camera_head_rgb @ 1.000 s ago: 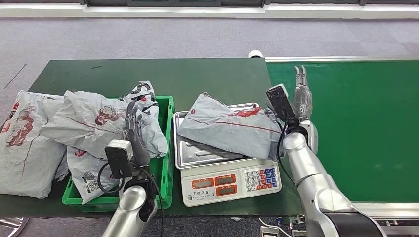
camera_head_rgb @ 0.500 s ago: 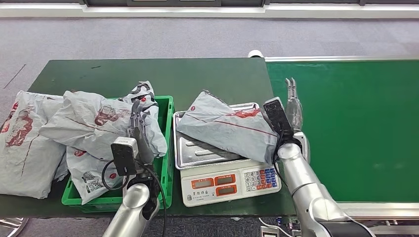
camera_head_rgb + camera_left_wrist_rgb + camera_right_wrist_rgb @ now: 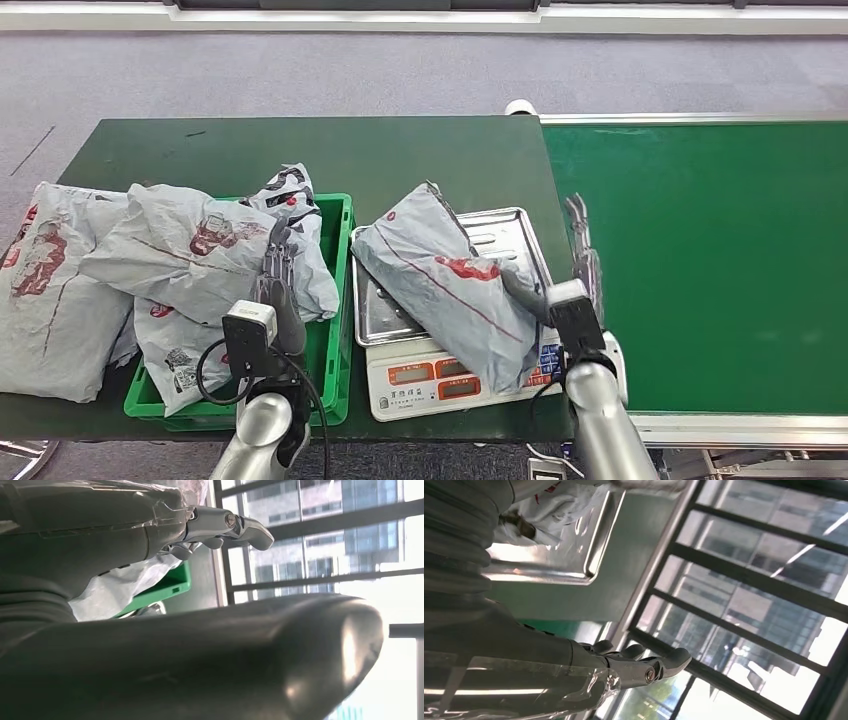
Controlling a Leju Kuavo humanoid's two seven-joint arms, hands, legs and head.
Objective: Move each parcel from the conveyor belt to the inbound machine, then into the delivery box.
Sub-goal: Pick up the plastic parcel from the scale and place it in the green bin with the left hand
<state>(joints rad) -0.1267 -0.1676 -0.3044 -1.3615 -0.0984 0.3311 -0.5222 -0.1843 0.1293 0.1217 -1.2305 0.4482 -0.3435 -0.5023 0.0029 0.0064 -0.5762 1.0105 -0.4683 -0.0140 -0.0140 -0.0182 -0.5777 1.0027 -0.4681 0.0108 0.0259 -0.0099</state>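
A grey parcel [image 3: 440,275] with red print lies tilted across the scale's steel tray [image 3: 505,225], and its near end hangs over the scale's keypad [image 3: 545,360]. My right hand [image 3: 582,250] stands at the parcel's right edge. Its grey thumb [image 3: 515,285] lies on the parcel and its fingers [image 3: 578,215] point straight away from me. The right wrist view shows those straight fingers [image 3: 644,665], the tray [image 3: 549,572] and a bit of parcel [image 3: 559,500]. My left hand [image 3: 278,270] hovers over the green box [image 3: 338,300], fingers straight and holding nothing, and appears again in the left wrist view [image 3: 215,527].
Several grey parcels [image 3: 190,245] are heaped in the green box, and another [image 3: 50,290] lies on the dark table to its left. The green conveyor belt [image 3: 720,250] runs along the right, with nothing on the stretch in view. Bare table [image 3: 330,150] lies behind the box and scale.
My right arm has drawn back toward me. The parcel slid with it from flat on the tray to tilted over the scale's front. My left hand barely moved.
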